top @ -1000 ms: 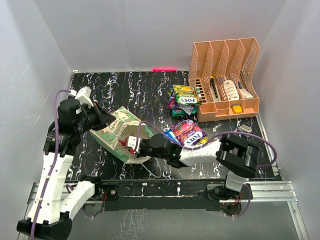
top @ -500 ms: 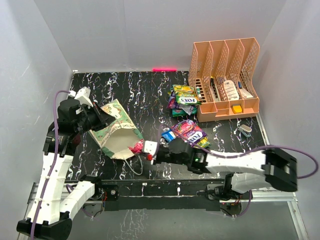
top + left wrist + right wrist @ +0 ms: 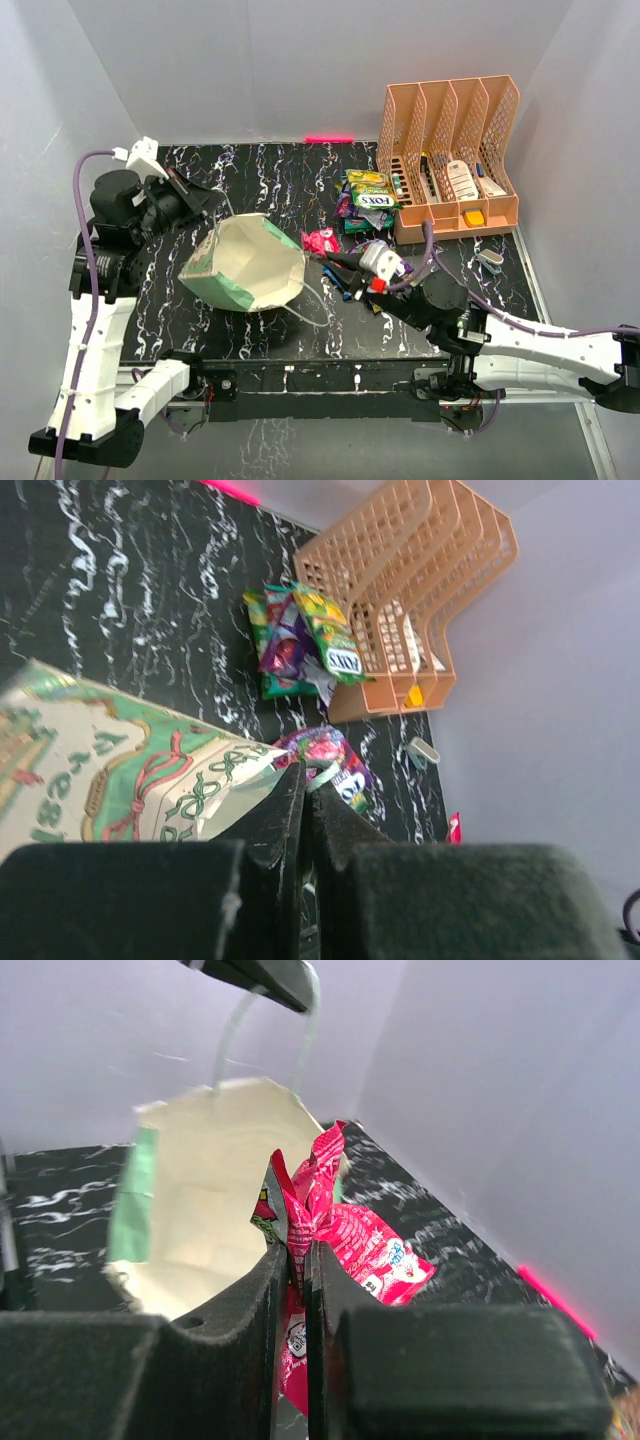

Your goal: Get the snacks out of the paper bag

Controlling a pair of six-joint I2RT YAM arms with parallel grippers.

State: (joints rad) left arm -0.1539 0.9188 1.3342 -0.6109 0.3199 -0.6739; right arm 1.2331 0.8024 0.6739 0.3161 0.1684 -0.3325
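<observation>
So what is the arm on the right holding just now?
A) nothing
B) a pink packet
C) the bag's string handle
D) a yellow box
B: the right gripper is shut on a pink snack packet, beside the mouth of the paper bag.

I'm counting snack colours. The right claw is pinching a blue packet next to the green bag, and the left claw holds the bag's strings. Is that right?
Not blue: the right wrist view shows the right gripper pinching a pink packet. The rest holds: it is next to the paper bag, whose strings the left gripper holds.
</observation>
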